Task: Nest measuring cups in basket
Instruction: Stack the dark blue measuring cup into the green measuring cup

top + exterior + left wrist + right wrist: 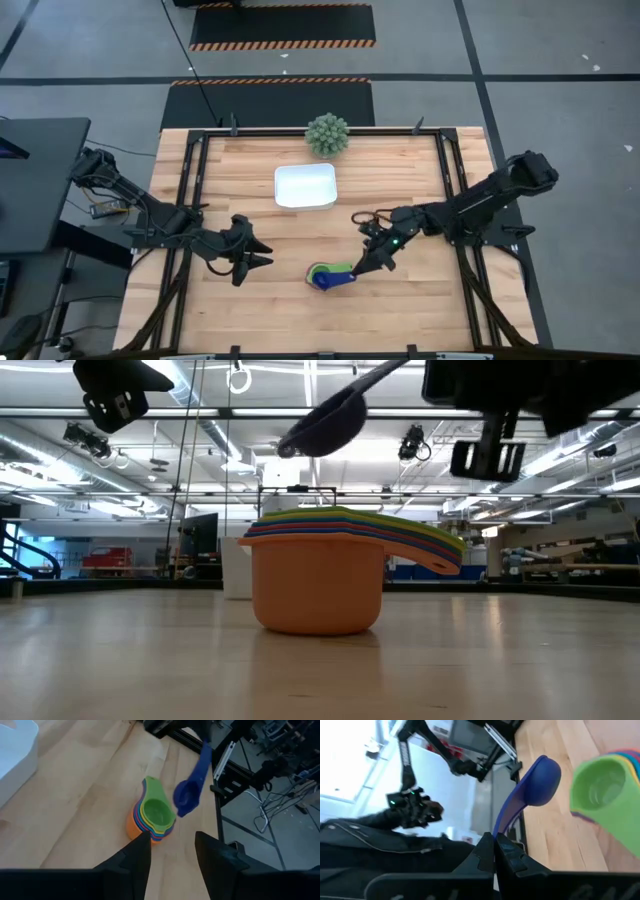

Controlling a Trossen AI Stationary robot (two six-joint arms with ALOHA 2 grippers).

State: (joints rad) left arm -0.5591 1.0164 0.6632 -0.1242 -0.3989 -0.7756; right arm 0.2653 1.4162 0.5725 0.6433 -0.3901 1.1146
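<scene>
A nested stack of measuring cups (318, 272), orange at the bottom and green (157, 814) on top, stands on its base on the table near the front middle. Just above it hangs a dark blue measuring cup (188, 796), with my right gripper (362, 265) shut on it, reaching in from the right. My left gripper (262, 252) is open to the left of the stack, its fingers (141, 857) pointing at the stack and touching nothing. The white basket (305, 186) sits behind, toward the far middle, with no cup in it. My right gripper pinches the dark blue cup's flat handle at its free end (501, 827) between its two fingers. The fingers come slanting down from the table's right and lie along the handle. The cup is lifted clear, tilted, its bowl (322, 426) hanging over the stack.
A round spiky green ball plant (327, 135) stands at the far edge behind the basket. Black frame rails (190, 180) run along both sides of the table. Bare wood lies between the stack and the basket.
</scene>
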